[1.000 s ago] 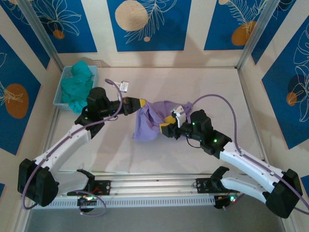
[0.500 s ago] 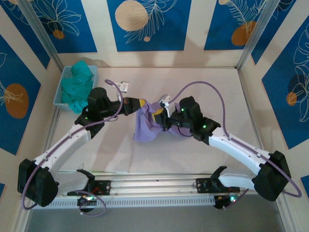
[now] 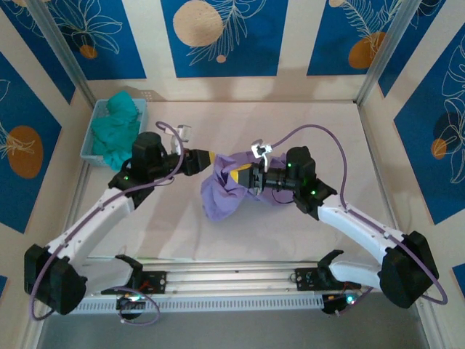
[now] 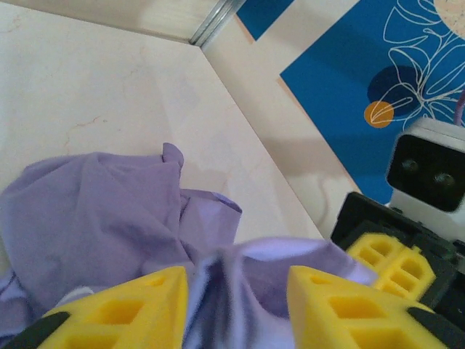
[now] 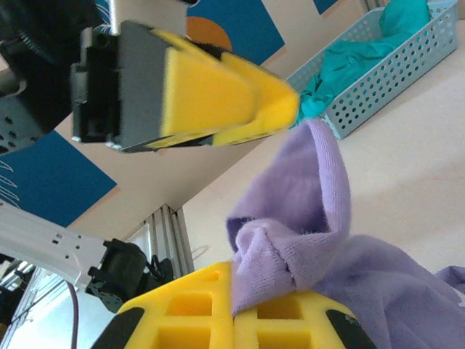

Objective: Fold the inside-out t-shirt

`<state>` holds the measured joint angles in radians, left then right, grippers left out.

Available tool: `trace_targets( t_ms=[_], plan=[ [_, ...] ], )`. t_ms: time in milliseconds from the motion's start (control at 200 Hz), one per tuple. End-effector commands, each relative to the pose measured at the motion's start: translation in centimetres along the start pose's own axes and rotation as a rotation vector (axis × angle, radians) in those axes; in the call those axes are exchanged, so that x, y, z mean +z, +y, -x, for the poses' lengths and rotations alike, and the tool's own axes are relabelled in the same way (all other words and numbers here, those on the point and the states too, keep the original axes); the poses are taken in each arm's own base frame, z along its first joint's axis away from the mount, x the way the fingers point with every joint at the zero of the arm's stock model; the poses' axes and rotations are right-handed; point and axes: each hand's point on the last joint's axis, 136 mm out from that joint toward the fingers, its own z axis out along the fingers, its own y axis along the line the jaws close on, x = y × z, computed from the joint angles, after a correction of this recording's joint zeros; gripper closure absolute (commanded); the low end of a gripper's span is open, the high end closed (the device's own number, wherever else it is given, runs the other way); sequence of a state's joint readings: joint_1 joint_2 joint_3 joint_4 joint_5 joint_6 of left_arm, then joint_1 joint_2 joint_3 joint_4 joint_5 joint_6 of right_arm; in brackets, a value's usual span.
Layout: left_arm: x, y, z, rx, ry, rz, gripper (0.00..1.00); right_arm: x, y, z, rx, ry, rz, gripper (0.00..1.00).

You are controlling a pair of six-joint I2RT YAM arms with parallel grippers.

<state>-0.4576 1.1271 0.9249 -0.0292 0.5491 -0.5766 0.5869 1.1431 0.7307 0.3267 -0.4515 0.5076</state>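
The inside-out t-shirt (image 3: 221, 196) is a bunched lavender heap at mid-table. My left gripper (image 3: 211, 158) sits at its upper left edge. In the left wrist view its yellow fingers (image 4: 123, 313) stand apart, and a loose fold of the t-shirt (image 4: 94, 211) lies between them, unpinched. My right gripper (image 3: 243, 174) meets the heap from the right. Its two pads (image 5: 182, 320) are pressed together on a fold of the t-shirt (image 5: 312, 189), which rises out of them. The left gripper (image 5: 287, 113) hovers just beyond that fold. Both right fingers show close by in the left wrist view.
A light blue perforated basket (image 3: 87, 142) holding a teal garment (image 3: 116, 131) stands at the back left, also visible as the basket (image 5: 392, 69) in the right wrist view. Patterned walls enclose the table; an aluminium rail (image 3: 232, 280) runs along the near edge.
The right gripper swung up and left to the top of the shirt and shut on a fold. The left gripper then opened, letting go of the cloth it held.
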Motion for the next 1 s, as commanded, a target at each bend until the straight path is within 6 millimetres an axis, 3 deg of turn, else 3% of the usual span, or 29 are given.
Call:
trace_targets(
  t_ms=[0,190,460,770,995],
  plan=[
    [-1.1,-0.5,-1.2,0.033,0.017,0.011,0.53,0.1,0.2,1.0,0.009,-0.036,0.010,1.00],
    [-0.7,-1.8,-3.0,0.063,0.068,-0.005,0.44,0.3,-0.4,1.0,0.012,-0.038,-0.010,1.00],
    [0.7,-1.7,-5.5,0.120,0.146,0.040,0.52,-0.1,-0.6,1.1,0.001,-0.047,-0.033,1.00],
    [2.4,-1.2,-5.6,0.165,0.172,0.089,0.50,-0.3,-0.7,0.9,0.001,-0.048,-0.039,1.00],
    [3.0,-1.1,-4.1,0.201,0.140,0.113,0.67,-0.5,-0.8,0.8,-0.006,-0.045,-0.053,1.00]
  ],
)
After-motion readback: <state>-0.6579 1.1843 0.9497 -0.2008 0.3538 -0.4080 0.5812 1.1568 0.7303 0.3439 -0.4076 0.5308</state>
